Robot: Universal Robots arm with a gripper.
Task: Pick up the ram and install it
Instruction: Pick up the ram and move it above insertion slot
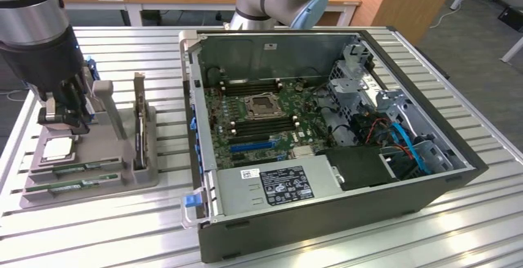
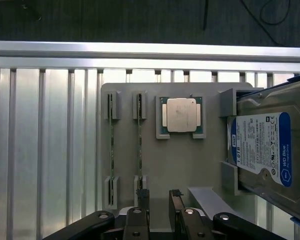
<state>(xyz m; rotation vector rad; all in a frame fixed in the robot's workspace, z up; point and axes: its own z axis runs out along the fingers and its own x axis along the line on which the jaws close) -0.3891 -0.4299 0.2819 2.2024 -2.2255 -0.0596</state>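
Exterior view, far left: gripper [image 1: 65, 124] hanging over the tray [image 1: 90, 197], fingers spread, gripping nothing. Just right, ram sticks [image 1: 78, 169] slotted on edge along the tray's front edge, untouched. Further right, open computer [image 1: 327, 127]. Danger: jabbing a finger onto the stick's top edge through off-centre line-up, or nudging the chip [image 1: 56, 150] alongside.

PC case [image 1: 327, 228] sat to the exterior view's right of the fixture tray [image 2: 185, 165]. On the tray: two ram sticks [image 2: 140, 145] side by side, processor [image 2: 181, 115] between them and the hard drive [image 2: 262, 145] standing upright along the case-side edge.
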